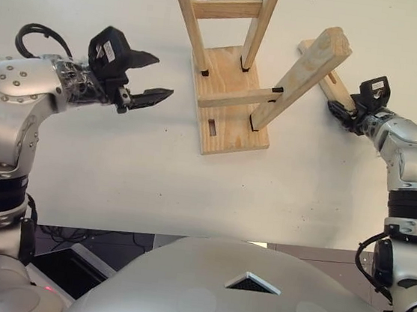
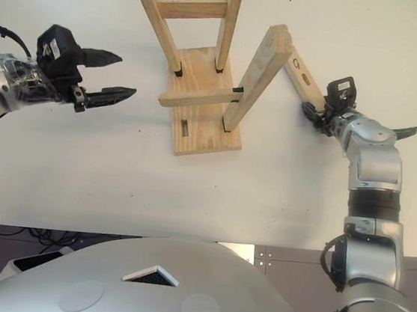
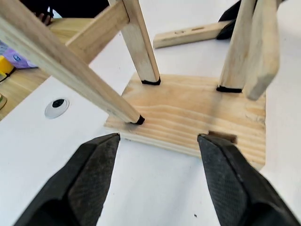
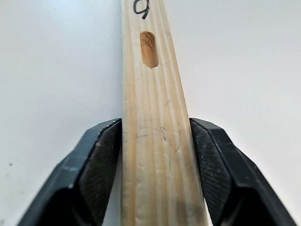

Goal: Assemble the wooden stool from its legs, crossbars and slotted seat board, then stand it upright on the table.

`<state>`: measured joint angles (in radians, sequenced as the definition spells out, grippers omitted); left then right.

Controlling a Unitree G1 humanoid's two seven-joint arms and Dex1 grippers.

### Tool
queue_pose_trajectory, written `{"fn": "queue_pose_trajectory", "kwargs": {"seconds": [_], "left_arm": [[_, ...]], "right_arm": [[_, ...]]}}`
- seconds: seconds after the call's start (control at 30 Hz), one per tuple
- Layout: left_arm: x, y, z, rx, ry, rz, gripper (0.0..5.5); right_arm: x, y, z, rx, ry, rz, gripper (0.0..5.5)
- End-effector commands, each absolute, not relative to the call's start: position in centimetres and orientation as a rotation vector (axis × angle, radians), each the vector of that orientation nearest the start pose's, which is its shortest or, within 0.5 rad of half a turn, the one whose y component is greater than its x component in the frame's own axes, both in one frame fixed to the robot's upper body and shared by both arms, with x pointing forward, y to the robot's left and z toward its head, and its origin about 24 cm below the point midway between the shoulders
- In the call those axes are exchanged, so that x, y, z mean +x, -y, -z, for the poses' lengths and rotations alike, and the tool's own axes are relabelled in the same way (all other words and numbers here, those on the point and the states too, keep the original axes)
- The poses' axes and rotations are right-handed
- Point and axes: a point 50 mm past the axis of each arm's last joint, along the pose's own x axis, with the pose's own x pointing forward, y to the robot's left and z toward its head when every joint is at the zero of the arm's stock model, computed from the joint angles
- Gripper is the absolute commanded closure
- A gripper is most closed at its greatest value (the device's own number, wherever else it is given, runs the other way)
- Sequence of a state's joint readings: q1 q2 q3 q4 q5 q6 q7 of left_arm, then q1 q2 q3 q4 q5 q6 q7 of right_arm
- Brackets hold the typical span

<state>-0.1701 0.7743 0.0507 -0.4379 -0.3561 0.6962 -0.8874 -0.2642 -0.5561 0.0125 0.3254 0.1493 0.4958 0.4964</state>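
The right hand (image 1: 345,111) is clamped on one end of a loose leg (image 1: 330,83), which lies flat on the desk (image 1: 116,175) to the right of the seat board (image 1: 229,136). The left hand (image 1: 165,76) is held wide open to the left of the board, apart from it. The board lies flat, with three legs (image 1: 190,18) seated in it and one crossbar (image 1: 225,9) fitted between two of them, another fitted only to the third. One slot (image 1: 212,126) on its left side is unfilled.

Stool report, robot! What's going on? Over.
Left gripper open, beside seat board. Right gripper shut on loose leg, lying on table. Three legs slotted in, one slot empty. Nothing blocking it.
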Motion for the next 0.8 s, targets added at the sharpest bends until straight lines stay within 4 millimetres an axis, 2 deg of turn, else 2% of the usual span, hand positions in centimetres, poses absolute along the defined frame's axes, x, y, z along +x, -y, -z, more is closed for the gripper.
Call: {"fn": "queue_pose_trajectory", "kwargs": {"seconds": [0.03,0.07,0.13,0.17,0.23,0.33,0.43,0.5,0.6,0.8], "left_arm": [[25.2,-20.0,-16.9,0.301,-0.189,0.864,2.47],[25.5,-20.0,-17.5,0.269,-0.155,0.853,2.47],[26.0,-19.2,-18.4,0.180,-0.094,0.886,2.47],[26.1,-18.6,-18.8,0.140,-0.068,0.910,2.47],[26.4,-17.6,-19.9,0.020,0.010,0.956,2.47],[26.5,-16.4,-21.7,-0.155,0.127,1.018,2.47],[27.4,-15.4,-23.9,-0.299,0.233,1.031,2.47],[27.9,-14.8,-25.9,-0.391,0.315,1.062,2.47],[28.0,-14.0,-27.5,-0.413,0.370,1.119,2.47],[26.9,-14.0,-29.8,-0.540,0.494,1.241,2.47]], "right_arm": [[28.7,25.7,-2.2,-0.107,-0.570,-0.254,3.34],[29.1,25.7,-2.6,-0.073,-0.530,-0.238,3.36],[30.4,25.2,-4.6,0.063,-0.374,-0.228,3.36],[31.0,25.0,-6.0,0.116,-0.299,-0.235,3.36],[32.2,24.2,-9.9,0.216,-0.128,-0.313,3.37],[32.8,21.5,-17.0,0.270,0.120,-0.553,3.37],[31.7,18.5,-22.7,0.285,0.279,-0.831,3.37],[30.4,16.5,-25.4,0.317,0.328,-1.053,3.37],[28.9,15.5,-26.7,0.365,0.314,-1.285,3.37],[27.8,14.6,-25.7,0.353,0.227,-1.437,3.37]]}}
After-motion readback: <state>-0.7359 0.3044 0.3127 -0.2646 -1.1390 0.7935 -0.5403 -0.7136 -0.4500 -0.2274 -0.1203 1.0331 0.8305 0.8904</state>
